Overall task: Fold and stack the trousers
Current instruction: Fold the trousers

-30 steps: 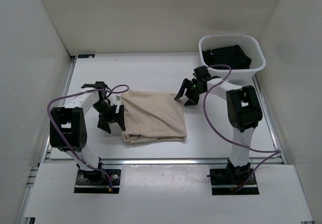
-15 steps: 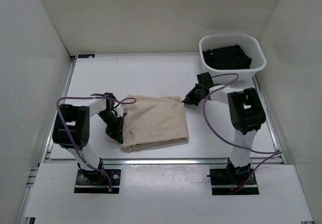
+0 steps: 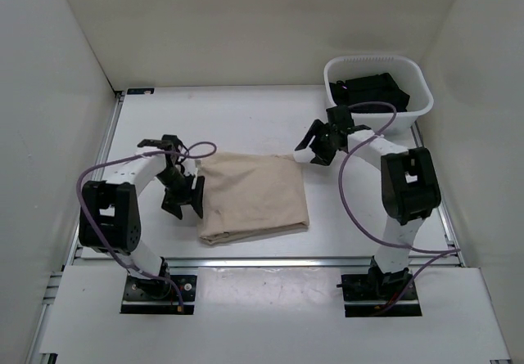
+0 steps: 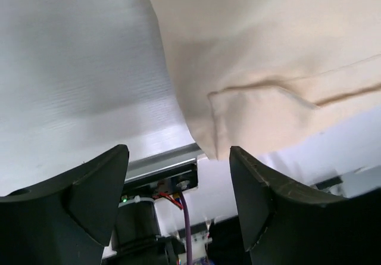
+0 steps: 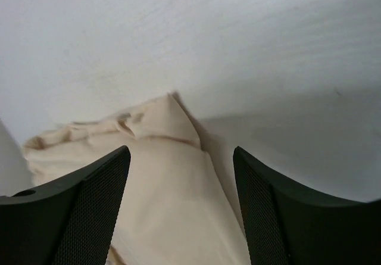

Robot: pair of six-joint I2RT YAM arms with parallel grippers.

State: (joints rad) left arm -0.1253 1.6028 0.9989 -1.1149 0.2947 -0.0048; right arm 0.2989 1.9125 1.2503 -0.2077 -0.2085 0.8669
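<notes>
Trousers, folded into a beige rectangle, lie flat on the white desk between the two sets of fingers. The left fingers stand spread and released, grasping nothing, with a near corner of the cloth just ahead of them. Farther back, the right fingers are likewise parted and released, the cloth's far corner showing beyond their gap. Behind them sits a white basket holding dark clothing.
</notes>
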